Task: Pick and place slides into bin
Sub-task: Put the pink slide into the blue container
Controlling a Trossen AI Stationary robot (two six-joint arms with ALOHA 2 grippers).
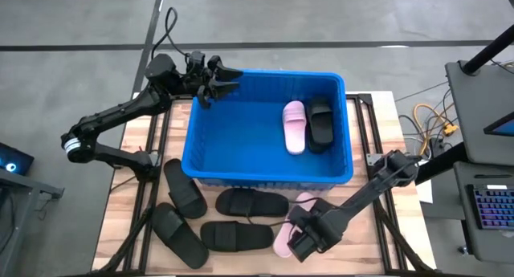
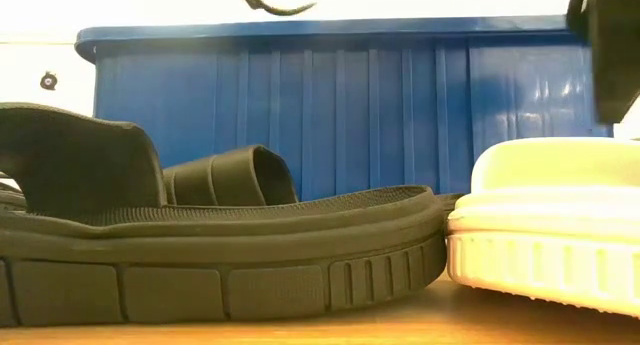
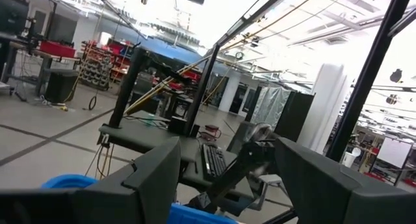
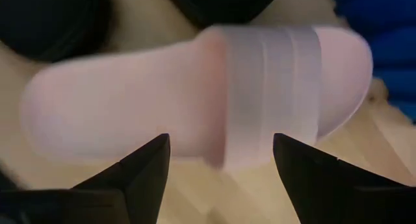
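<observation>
Right claw (image 4: 221, 160) hangs wide apart over the pink slide (image 4: 195, 94) on the table (image 1: 136, 205) just beside the bin (image 1: 265, 169); I'd straddle the strap, then pinch. Left claw (image 1: 210, 84) waits open.

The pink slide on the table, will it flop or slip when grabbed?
The pink slide looks like moulded foam, so probably light and fairly stiff. Its ribbed strap arches above the footbed, likely the surest hold. The matte surface should not be very slippery. Lying flat, it shouldn't roll.
</observation>
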